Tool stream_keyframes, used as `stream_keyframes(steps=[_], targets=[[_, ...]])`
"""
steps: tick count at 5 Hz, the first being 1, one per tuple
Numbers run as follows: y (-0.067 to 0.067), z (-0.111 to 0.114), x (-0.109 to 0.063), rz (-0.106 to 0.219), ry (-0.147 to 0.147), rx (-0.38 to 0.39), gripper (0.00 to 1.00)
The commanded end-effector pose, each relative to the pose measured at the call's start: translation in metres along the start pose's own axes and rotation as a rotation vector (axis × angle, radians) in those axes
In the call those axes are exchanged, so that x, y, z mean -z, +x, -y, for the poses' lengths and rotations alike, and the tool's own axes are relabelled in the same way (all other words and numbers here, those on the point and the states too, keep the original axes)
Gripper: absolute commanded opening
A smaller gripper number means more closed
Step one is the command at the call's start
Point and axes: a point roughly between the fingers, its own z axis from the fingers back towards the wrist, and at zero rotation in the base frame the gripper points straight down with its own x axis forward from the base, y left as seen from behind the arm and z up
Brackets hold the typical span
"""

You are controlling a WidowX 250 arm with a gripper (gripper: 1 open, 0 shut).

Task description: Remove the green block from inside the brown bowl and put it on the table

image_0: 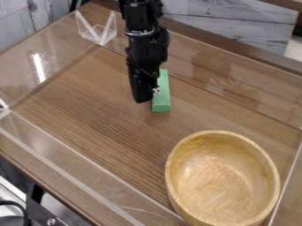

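The small matte green rectangular block (163, 94) lay flat on the brown wood-grain tabletop (94, 124), well apart from the large round light-tan wooden bowl (222, 181), which sat empty at the lower right of the view. So the block was out of the bowl and down on the table, and the placing step looked to be in its last beat!

The black gripper (143, 94) pointed almost straight down, its tip right against the block's left side and close to the wood. Its jaws were partly open. Whether they pinched the block's edge or merely stood beside it, the view did not settle, since the dark fingers overlapped the green face. The block appeared to rest on the table under its own weight.

By my reading, the next move called for little: make sure nothing clung to the block, then lift straight up and clear. A sideways drag on the way out could nudge the block, so a clean vertical exit seemed the safest call.
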Motion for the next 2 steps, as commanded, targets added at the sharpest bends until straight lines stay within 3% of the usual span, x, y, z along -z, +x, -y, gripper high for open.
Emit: stream_keyframes(steps=[1,2], targets=[[0.0041,-0.0011,-0.0233,0.054,0.075,0.035,0.00],[0.0033,-0.0026,-0.0243,0.054,0.091,0.051,0.00]])
